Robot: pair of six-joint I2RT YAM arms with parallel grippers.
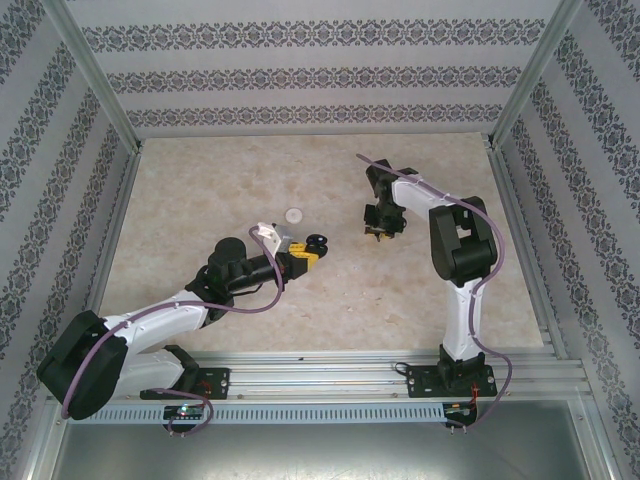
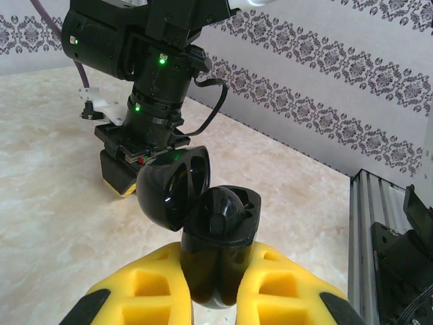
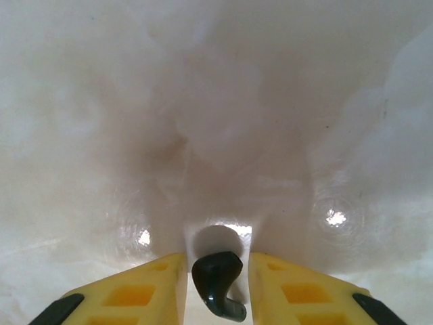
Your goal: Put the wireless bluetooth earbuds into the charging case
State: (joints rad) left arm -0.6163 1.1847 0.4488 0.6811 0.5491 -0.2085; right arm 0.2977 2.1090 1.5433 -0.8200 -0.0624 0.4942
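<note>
Beige marbled table (image 1: 200,180), near its middle: left gripper (image 2: 216,274) clamps a glossy black charging case (image 2: 220,237), lid open, likely steadying it as target; right gripper (image 3: 218,267), still partly open, closes around a small black stemmed earbud (image 3: 216,277) nearby.

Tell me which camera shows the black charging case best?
Left wrist view: the glossy black charging case sits close up, lid open, held by the left hand. Top external view shows a tiny dark blob.

Black earbud (image 3: 216,284) between the right pincer's open fingers
</note>
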